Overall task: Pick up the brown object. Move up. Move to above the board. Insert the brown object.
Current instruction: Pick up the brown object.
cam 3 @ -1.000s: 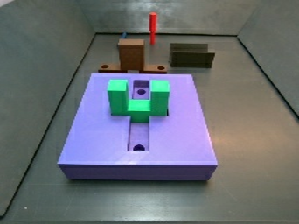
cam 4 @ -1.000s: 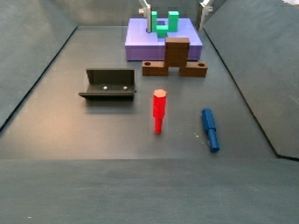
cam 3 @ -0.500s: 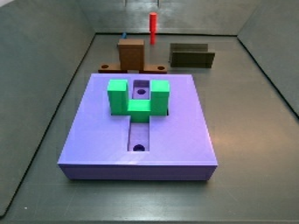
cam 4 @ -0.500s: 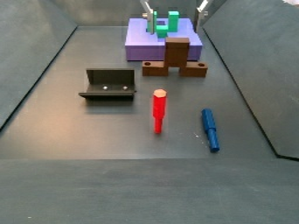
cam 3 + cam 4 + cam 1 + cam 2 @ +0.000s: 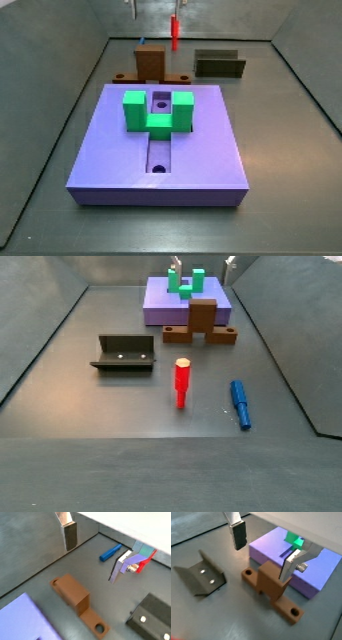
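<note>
Gripper [image 5: 263, 551] open above brown object [image 5: 272, 586]; bar parallel board [image 5: 308, 567] edge

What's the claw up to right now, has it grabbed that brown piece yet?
Gripper open, above the brown object, nothing held. Brown object on the floor beside the board, not yet picked up. Nothing in the way between them.

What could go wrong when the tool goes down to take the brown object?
1. The tool is open and hangs above the brown object. One finger looks close over the upright block, so it might strike the block's top instead of passing beside it.
2. The brown object sits right beside the board. A finger descending on that side might catch the board's edge.
3. A push could slide the piece toward the fixture.
</note>
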